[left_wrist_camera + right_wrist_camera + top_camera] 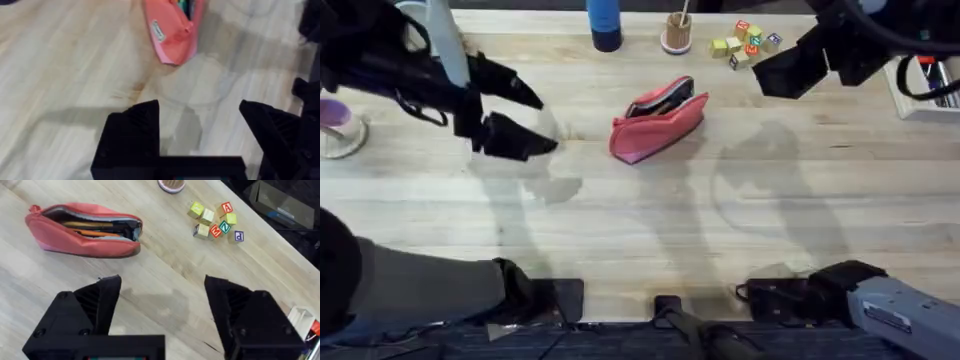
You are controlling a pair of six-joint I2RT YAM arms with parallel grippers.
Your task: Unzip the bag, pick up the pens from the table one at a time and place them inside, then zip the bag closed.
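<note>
Overhead view: we see the pink soft cloth pencil bag (658, 126) lying near the middle of the big light wood table w/ plank lines (640, 230). Its zip is open, so the top gapes like a mouth. In the right wrist view we can peek in: a yellow pen (82, 225) and an orange pen (92, 232) lie inside, side by side along the bag. No pens are left out on the wood, so we think the putting-in part is done and only the zipping is left.

Our left gripper (528, 120) hangs over the table, off to the left of the bag and not touching it. Its black fingers are spread wide w/ nothing between them. Our right gripper (790, 70) is up over the far right part of the table, near the small colour letter blocks (747, 42), also spread wide and holding nothing. Both look pulled back, prob. to give room before the next grab.

The bag is floppy cloth, long and thin, so it may slide or fold when pulled. We guess one gripper must hold an end while the other tugs the zip tab. We can't make out the tab clearly.

A blue round bottle (604, 22) and a small cup w/ a thin stick (678, 32) stand at the far edge.
</note>
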